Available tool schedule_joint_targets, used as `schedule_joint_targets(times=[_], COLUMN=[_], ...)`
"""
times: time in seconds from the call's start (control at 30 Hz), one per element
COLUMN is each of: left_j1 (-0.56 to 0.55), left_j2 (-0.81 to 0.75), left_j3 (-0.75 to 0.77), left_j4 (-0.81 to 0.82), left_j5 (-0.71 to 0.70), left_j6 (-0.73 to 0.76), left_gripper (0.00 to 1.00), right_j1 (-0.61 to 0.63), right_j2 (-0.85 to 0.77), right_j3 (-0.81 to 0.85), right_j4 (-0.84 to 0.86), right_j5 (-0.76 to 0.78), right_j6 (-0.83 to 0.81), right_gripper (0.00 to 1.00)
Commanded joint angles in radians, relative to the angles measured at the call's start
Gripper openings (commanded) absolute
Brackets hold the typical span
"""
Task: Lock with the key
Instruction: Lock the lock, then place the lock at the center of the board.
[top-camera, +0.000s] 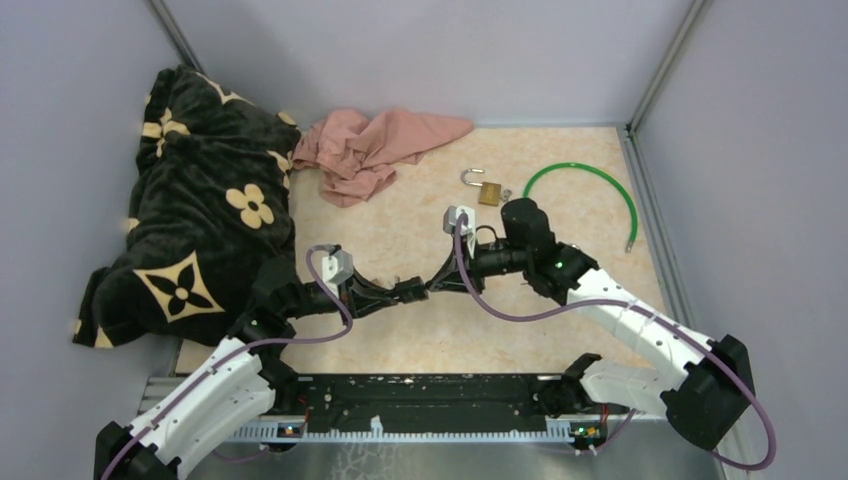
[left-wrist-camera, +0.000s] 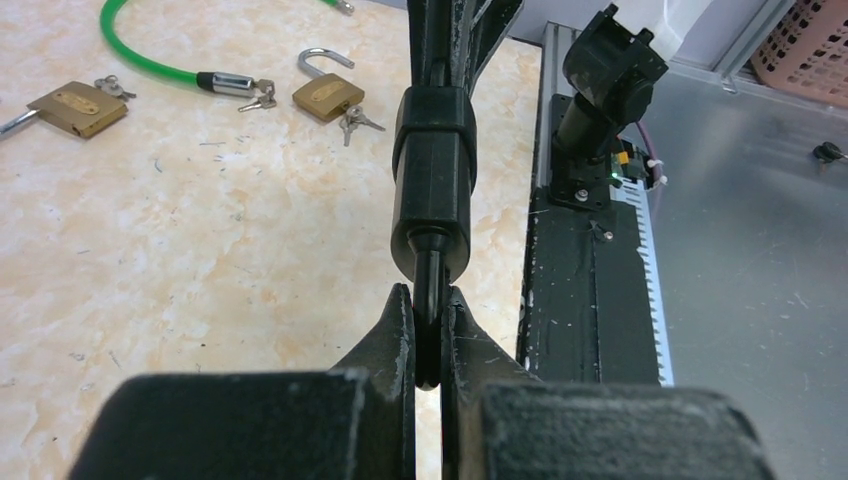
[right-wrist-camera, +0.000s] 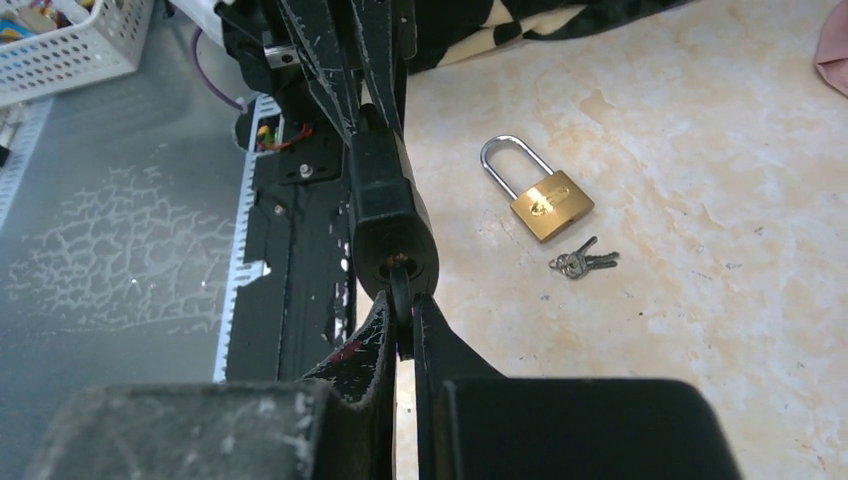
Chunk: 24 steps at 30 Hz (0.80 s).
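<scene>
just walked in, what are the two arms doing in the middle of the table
Both arms meet mid-table on a black cylinder lock. The left gripper is shut on a thin stem at one end of it. The right gripper is shut on what looks like the key at the keyhole end. A brass padlock with its small keys and a green cable lock lie apart from both grippers.

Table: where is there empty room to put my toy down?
Free: the tabletop between the black rail and the arms, and the far right corner behind the green cable. Crowded: blanket on the left, pink cloth, padlock and cable at the back.
</scene>
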Motion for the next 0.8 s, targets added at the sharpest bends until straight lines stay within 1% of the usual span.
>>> schedule_joint_targets(times=[0.0,0.07,0.1,0.17,0.23,0.3,0.4,0.43,0.5,0.57,0.6,0.67,0.77], left_j1=[0.031,0.05,0.062,0.085,0.104,0.111,0.114,0.114,0.113,0.09,0.066,0.001,-0.064], left_j2=[-0.012,-0.014,-0.015,-0.009,0.006,0.027,0.069,0.082,0.113,0.154,0.175,0.221,0.31], left_j3=[0.051,0.065,0.072,0.092,0.103,0.099,0.083,0.07,0.032,-0.017,-0.031,-0.037,-0.048], left_j4=[-0.034,-0.109,-0.141,-0.202,-0.221,-0.208,-0.134,-0.097,0.01,0.124,0.129,0.055,-0.031], left_j5=[-0.031,-0.058,-0.066,-0.083,-0.107,-0.165,-0.259,-0.249,-0.148,-0.045,-0.042,-0.075,-0.052], left_j6=[0.062,0.169,0.219,0.288,0.304,0.221,-0.03,-0.116,-0.235,-0.293,-0.293,-0.269,-0.298], left_gripper=[0.0,0.0,0.0,0.0,0.0,0.0,0.0,0.0,0.0,0.0,0.0,0.0,0.0], right_j1=[-0.142,-0.28,-0.327,-0.364,-0.366,-0.366,-0.355,-0.345,-0.31,-0.254,-0.226,-0.19,-0.184], right_j2=[-0.07,-0.09,-0.097,-0.116,-0.112,-0.075,-0.008,0.013,0.05,0.08,0.092,0.107,0.094], right_j3=[-0.034,-0.082,-0.092,-0.095,-0.086,-0.081,-0.104,-0.118,-0.142,-0.149,-0.144,-0.146,-0.196], right_j4=[0.117,0.222,0.249,0.265,0.262,0.275,0.328,0.34,0.333,0.288,0.245,0.194,0.179], right_j5=[-0.012,-0.072,-0.084,-0.073,-0.048,0.004,0.075,0.1,0.132,0.184,0.225,0.271,0.283], right_j6=[0.037,0.114,0.151,0.156,0.151,0.19,0.322,0.357,0.4,0.413,0.413,0.44,0.52], right_gripper=[0.0,0.0,0.0,0.0,0.0,0.0,0.0,0.0,0.0,0.0,0.0,0.0,0.0])
